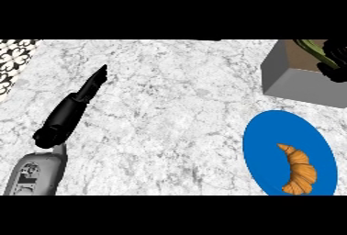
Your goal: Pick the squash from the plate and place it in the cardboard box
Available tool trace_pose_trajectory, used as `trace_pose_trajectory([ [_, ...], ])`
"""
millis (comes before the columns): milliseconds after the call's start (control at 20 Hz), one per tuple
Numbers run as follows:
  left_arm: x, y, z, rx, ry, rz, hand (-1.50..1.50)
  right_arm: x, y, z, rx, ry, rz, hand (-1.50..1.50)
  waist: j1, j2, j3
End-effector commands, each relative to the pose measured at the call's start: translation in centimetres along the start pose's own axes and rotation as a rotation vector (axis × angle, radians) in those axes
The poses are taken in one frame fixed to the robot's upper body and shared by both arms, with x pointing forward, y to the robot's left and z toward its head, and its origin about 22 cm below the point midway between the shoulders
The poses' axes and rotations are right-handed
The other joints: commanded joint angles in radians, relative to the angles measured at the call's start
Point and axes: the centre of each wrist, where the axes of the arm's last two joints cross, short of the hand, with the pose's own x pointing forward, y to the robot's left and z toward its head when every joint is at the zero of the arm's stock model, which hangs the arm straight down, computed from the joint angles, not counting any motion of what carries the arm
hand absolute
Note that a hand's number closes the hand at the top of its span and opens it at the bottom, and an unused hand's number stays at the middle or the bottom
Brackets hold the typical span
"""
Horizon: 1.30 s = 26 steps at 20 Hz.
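Note:
The squash point(312, 48), green with pale stripes, shows inside the open top of the cardboard box point(298, 81) at the upper right. My right hand point(335, 60) is over the box at the view's right edge, its black fingers curled round the squash's lower end and hiding part of it. The blue plate point(265, 137) lies in front of the box at the lower right and has no squash on it. My left hand point(73, 106) rests on the counter at the left, open, fingers straight and pointing up the view, far from the box and the plate.
A golden croissant point(300, 169) lies on the plate's near right part. The grey marbled counter point(169, 105) spreads between my two hands. A black-and-white patterned strip point(13, 57) runs along the counter's upper left edge.

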Motion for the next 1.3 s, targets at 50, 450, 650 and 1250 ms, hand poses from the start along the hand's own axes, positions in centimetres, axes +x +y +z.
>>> trace_pose_trajectory([
  [50,-0.3,-0.3,-0.7,-0.005,-0.009,-0.004,0.00,-1.5,1.1,-0.3,0.169,0.075,0.044,1.50,0.008,0.006,0.000],
  [450,0.9,-0.2,-1.8,-0.010,-0.011,-0.013,0.00,-2.6,0.4,0.4,0.126,-0.228,-0.142,-1.50,0.003,0.007,0.003],
  [650,-0.4,0.4,0.2,0.014,0.011,0.007,0.00,-3.0,1.7,0.2,-0.126,-0.316,-0.549,-1.50,0.006,-0.001,0.005],
  [1250,0.4,0.1,-0.4,-0.005,-0.026,-0.001,0.00,-5.8,1.0,4.1,-0.365,-0.148,-1.090,-1.50,0.017,0.021,0.006],
])
